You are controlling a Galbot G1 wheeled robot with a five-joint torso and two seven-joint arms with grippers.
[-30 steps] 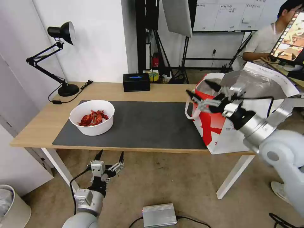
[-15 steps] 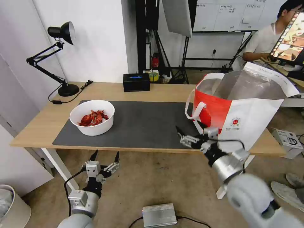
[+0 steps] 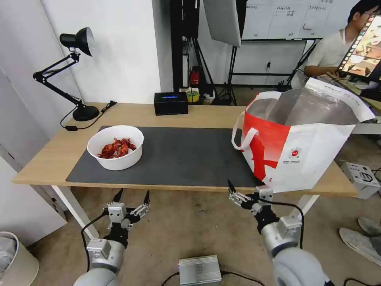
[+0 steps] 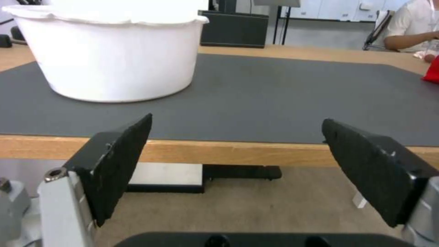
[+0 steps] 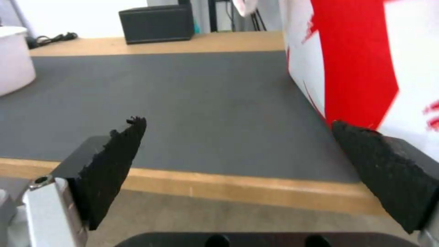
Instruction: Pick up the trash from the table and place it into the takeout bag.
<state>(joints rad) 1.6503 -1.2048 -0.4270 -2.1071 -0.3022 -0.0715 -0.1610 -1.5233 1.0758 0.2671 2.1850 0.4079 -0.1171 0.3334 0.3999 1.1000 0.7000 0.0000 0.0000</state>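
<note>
Right end effector (image 3: 244, 187) lower, below table (image 3: 47, 159) edge.

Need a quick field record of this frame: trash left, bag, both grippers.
trash left: white bowl of crayfish shells on the grey mat, left side of table
takeout bag: upright, open, at table's right end
left gripper: open, empty, below table's front edge, near bowl
right gripper: open, empty, below front edge by bag
</note>
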